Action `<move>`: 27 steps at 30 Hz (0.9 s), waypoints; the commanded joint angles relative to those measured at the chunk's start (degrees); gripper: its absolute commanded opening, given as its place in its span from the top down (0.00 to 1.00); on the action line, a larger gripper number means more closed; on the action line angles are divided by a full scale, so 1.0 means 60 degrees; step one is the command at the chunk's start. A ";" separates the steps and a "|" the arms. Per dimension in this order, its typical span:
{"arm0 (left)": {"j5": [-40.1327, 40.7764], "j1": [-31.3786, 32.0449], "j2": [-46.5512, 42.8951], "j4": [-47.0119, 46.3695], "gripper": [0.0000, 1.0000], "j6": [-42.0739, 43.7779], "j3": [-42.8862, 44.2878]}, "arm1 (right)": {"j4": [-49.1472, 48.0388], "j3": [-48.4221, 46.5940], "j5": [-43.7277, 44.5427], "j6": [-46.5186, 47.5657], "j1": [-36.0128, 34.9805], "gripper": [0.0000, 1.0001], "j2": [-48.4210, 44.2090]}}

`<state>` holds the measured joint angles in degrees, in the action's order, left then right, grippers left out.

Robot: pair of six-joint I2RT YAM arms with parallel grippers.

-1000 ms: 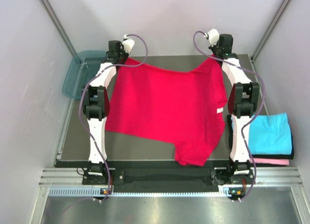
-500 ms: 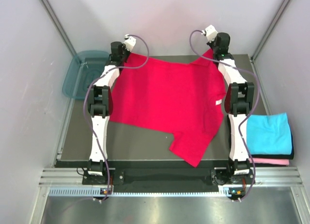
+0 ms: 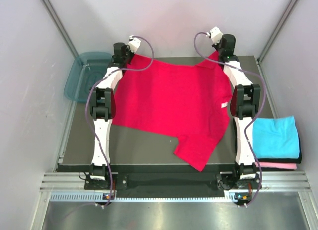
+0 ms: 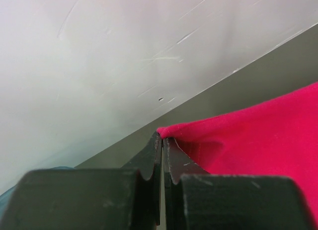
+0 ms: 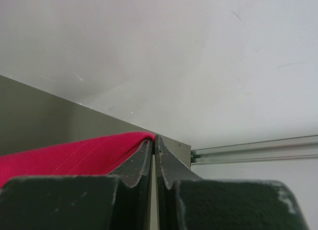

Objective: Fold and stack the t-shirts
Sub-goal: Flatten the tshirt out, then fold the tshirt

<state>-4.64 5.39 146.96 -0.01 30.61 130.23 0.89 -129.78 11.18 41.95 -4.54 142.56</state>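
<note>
Red t-shirt (image 3: 174, 106) lies spread on the table (image 3: 134, 148), one sleeve near the near edge. Left gripper (image 4: 161, 140) is clamped on its far-left corner, right gripper (image 5: 154, 140) on its far-right corner. Cyan t-shirt (image 3: 276, 135) sits on a black one, with the pink t-shirt (image 3: 278, 166) beneath, beside the right edge.

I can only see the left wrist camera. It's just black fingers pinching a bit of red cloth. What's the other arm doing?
Observer: The right gripper is doing the same thing. Its fingers are shut on the other far corner of the red t-shirt.
Operator: Is the shirt all scrunched up?
Observer: No. From above it spreads wide over the table, with one sleeve pointing toward the near edge.
Operator: Are there more shirts?
Observer: Yes. A folded cyan t-shirt lies on top of a black one, with a pink t-shirt beneath, at the near right corner of the table.
</note>
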 commanded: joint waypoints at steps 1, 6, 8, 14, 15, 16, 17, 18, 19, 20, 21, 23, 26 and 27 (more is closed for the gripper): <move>-0.0120 -0.0004 -0.0600 -0.0642 1.00 0.0142 0.0443 | -0.0543 -0.0431 0.0232 -0.0093 -0.0020 1.00 -0.0776; 0.0115 -0.0048 -0.0645 -0.0775 1.00 0.0260 0.0618 | -0.0485 -0.0416 0.0275 0.0039 0.0052 1.00 -0.0967; 0.0202 -0.0106 -0.0645 -0.0760 1.00 0.0201 0.0691 | -0.0441 -0.0504 0.0218 0.0010 0.0111 1.00 -0.1011; 0.0320 -0.0136 -0.0776 -0.0775 1.00 0.0201 0.0706 | -0.0339 -0.0871 0.0275 -0.0063 0.0229 1.00 -0.0909; 0.0320 -0.0136 -0.0878 -0.0731 1.00 0.0128 0.0706 | -0.0280 -0.0856 0.0246 -0.0122 0.0229 1.00 -0.0967; 0.0276 -0.0136 -0.0923 -0.0629 1.00 0.0142 0.0706 | -0.0178 -0.0842 0.0217 -0.0209 0.0229 1.00 -0.1069; 0.0204 -0.0136 -0.0996 -0.0527 1.00 0.0142 0.0648 | 0.0099 -0.0798 0.0144 -0.0312 0.0200 1.00 -0.1142; 0.0087 -0.0136 -0.1141 -0.0279 1.00 0.0142 0.0575 | 0.0217 -0.0725 0.0100 -0.0342 0.0185 1.00 -0.1216; 0.0042 -0.0122 -0.1230 -0.0175 1.00 0.0171 0.0502 | 0.0335 -0.0478 0.0042 -0.0357 0.0185 1.00 -0.1419; -0.0002 -0.0122 -0.1347 -0.0145 1.00 0.0215 0.0182 | 0.0568 -0.0316 -0.0032 -0.0386 0.0185 1.00 -0.1552; -0.0162 -0.0122 -0.1595 -0.0145 1.00 0.0216 -0.0024 | 0.0657 -0.0126 -0.0264 -0.0400 0.0185 1.00 -0.1684; -0.0382 -0.0122 -0.1816 -0.0043 1.00 0.0230 -0.0579 | 0.0775 0.0694 -0.0471 -0.0357 0.0141 1.00 -0.2211; -0.0807 -0.0107 -0.2065 0.0499 1.00 0.0245 -0.0933 | 0.1125 0.1690 -0.0691 -0.0371 0.0024 1.00 -0.2797; -0.0895 -0.0107 -0.2153 0.0587 1.00 0.0245 -0.1094 | 0.1286 0.2113 -0.0749 -0.0400 0.0009 1.00 -0.3074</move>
<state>-6.68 5.10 140.31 2.13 31.66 125.56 6.61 -121.32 8.82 40.69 -3.86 131.92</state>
